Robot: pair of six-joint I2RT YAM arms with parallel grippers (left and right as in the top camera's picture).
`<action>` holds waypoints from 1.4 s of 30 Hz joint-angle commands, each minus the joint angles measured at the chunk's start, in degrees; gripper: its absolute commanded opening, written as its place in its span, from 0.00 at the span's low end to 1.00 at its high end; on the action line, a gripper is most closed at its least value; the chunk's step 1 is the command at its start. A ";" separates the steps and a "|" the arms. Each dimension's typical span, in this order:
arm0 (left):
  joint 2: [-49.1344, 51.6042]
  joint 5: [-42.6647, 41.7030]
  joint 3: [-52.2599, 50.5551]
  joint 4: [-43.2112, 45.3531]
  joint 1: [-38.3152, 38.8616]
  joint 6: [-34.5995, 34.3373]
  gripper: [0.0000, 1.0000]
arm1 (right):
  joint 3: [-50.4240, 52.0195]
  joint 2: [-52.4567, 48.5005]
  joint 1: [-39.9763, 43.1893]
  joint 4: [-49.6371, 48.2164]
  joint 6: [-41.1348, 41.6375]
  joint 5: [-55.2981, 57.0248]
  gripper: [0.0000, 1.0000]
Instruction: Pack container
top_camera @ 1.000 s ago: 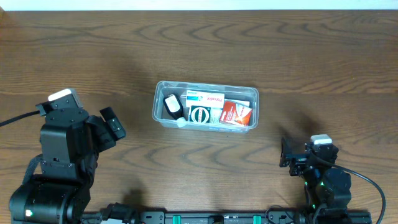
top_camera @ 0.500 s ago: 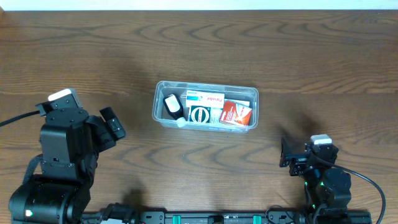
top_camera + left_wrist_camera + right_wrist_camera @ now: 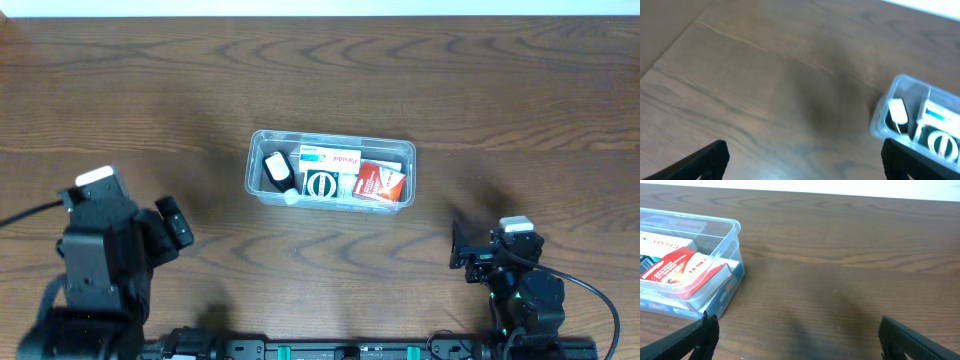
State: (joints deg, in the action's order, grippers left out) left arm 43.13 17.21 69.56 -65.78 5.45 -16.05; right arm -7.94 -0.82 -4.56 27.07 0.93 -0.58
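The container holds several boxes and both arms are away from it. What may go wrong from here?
1. The red box lies tilted at the right end of the container, its edge near the rim; it may hinder closing or slip out.
2. The other items nearly cover the floor, so adding another might jam.
3. The clear container looks light; the open left gripper or right gripper, reaching in, could shove it.

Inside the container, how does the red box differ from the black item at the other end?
In the overhead view the red box sits at the right end of the container, the black item at the left end. The red box is flat and rectangular with white print; the black item is rounded with a white patch. The red box looks the broader of the two. Both lie inside the container.
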 commanded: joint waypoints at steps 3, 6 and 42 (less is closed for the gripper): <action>-8.50 -1.20 -16.17 11.87 -2.58 0.55 0.98 | 0.31 0.50 0.52 -0.11 -0.79 0.35 0.99; -14.36 -4.26 -26.49 19.37 -2.95 0.52 0.98 | 0.31 0.50 0.52 -0.11 -0.79 0.35 0.99; -41.13 -6.27 -60.37 29.03 -3.93 -6.56 0.98 | 0.31 0.50 0.52 -0.11 -0.79 0.35 0.99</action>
State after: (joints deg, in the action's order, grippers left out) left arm 2.46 10.68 9.89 -36.91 1.91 -22.50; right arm -7.79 -0.71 -4.56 27.07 0.80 -0.56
